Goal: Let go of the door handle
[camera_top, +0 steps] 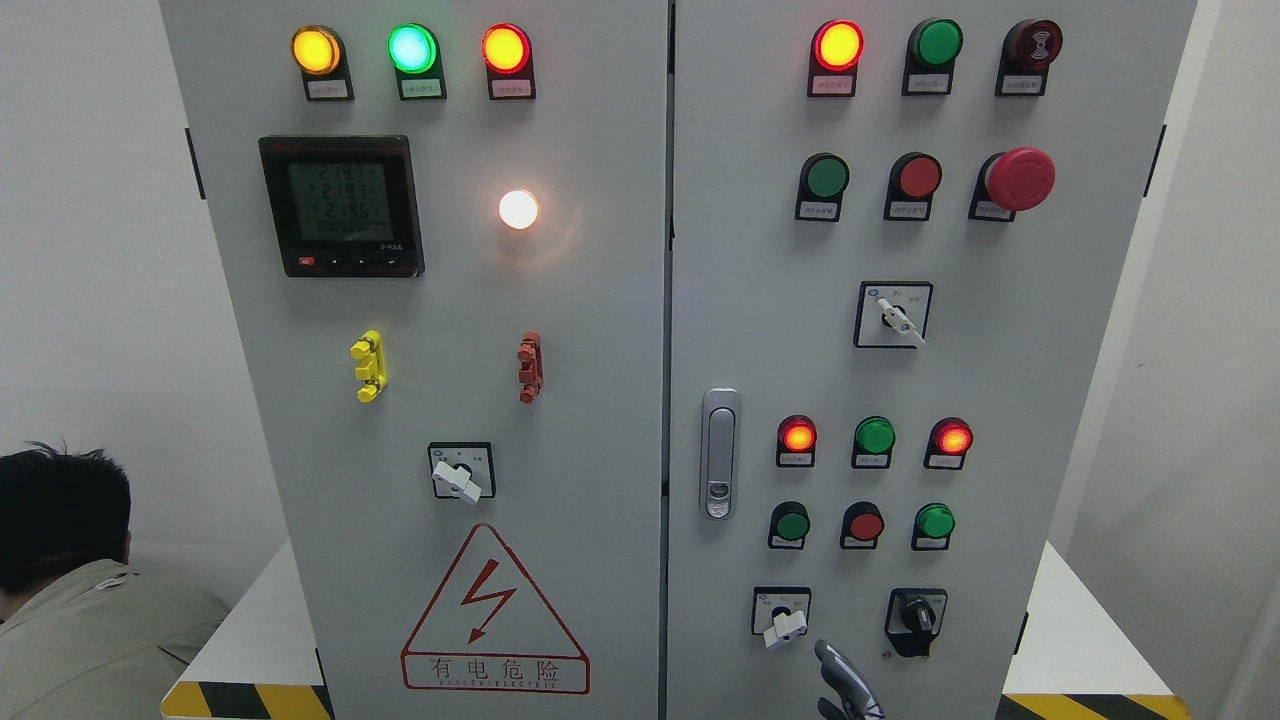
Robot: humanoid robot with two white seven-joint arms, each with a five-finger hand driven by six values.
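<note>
Fingers of a hand [845, 685] poke up from the bottom edge, just right of the middle — only a grey tip or two show, so I cannot tell whether they are spread or curled, nor which arm they belong to. They hold nothing and sit well below the door handle [720, 453], which lies flush and upright in its recess on the right door [1000, 350], close to the seam with the left door [600, 300]. Both doors appear shut. With the hand clear of the handle, the release looks done. The fingers sit near a white rotary switch [785, 625] — a careless lift could brush it. A person [70, 590] crouches at lower left.
</note>
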